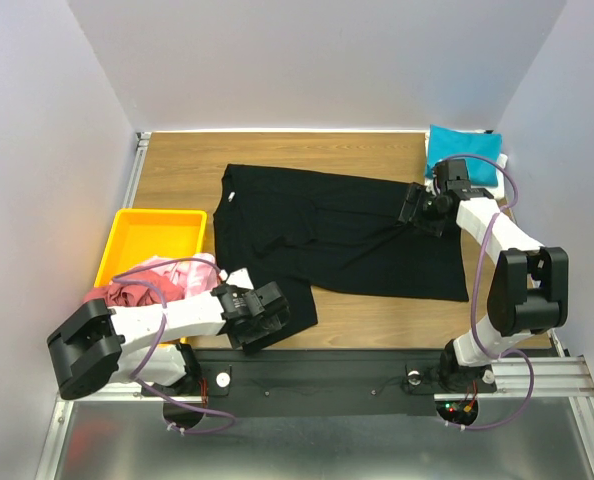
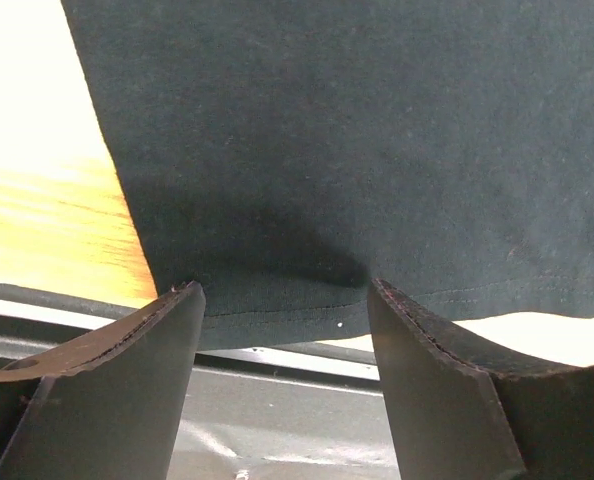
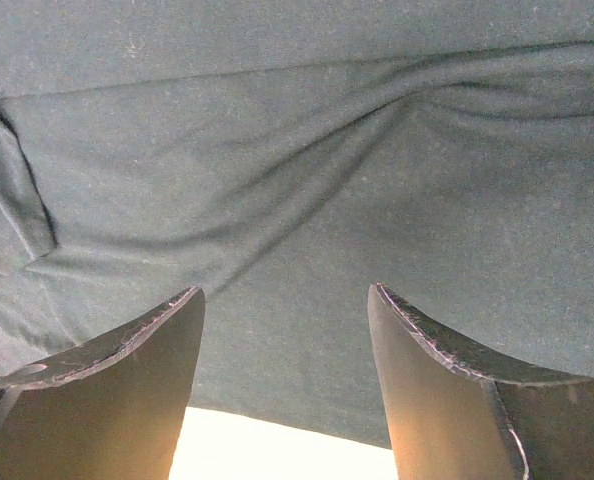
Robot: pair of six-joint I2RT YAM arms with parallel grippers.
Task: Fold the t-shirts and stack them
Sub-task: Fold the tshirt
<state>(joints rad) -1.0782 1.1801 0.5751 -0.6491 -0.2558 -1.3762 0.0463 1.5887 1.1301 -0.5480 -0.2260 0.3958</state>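
Black short-sleeved cloth t-shirt (image 1: pixel 327 235) with its far side folded over, mid wooden table (image 1: pixel 177 170). We see left gripper (image 1: pixel 274 315) at its near sleeve's end, fingers wide apart. Right gripper (image 1: pixel 413 212) over shirt's right edge, likewise wide, gripping nothing.

The left gripper (image 1: pixel 268 316) sits low on the near side, the right gripper (image 1: pixel 414 209) reaches far out, both with jaws spread.
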